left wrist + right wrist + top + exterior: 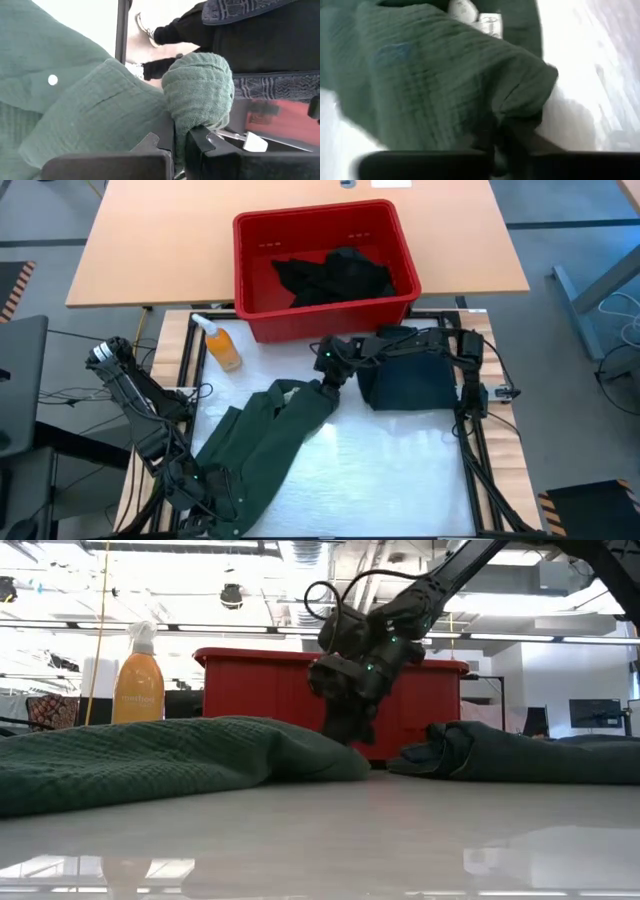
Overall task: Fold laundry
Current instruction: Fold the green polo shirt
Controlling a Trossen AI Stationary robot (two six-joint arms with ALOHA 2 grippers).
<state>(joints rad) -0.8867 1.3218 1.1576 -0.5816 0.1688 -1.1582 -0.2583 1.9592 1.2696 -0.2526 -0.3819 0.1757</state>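
Laundry is spread across your table (400,470): a dark green shirt (262,442) lies stretched in a long diagonal band between your two pincers, from the near left edge up toward the middle.

Your left pincer (215,502) sits at the near left end of that band. In the left wrist view its fingers (150,150) are closed together, with a rolled fold of the green cloth pinched between them and bulging out just beyond the tips. A white button shows on the cloth to one side of that pincer.

Beyond the shirt, on the left side of the table, an orange spray bottle (221,343) stands upright, well apart from both pincers.

Your right pincer (328,388) points down at the far end of the green shirt, touching it. The right wrist view shows a corner of the cloth gathered right at its tips and the fingers nearly together, so it looks closed on the shirt's edge.

Just beside the right pincer, on its right, a folded dark garment (415,385) lies on the table under the right arm.

Behind both, a red bin (325,270) holds a heap of black garments (335,275)
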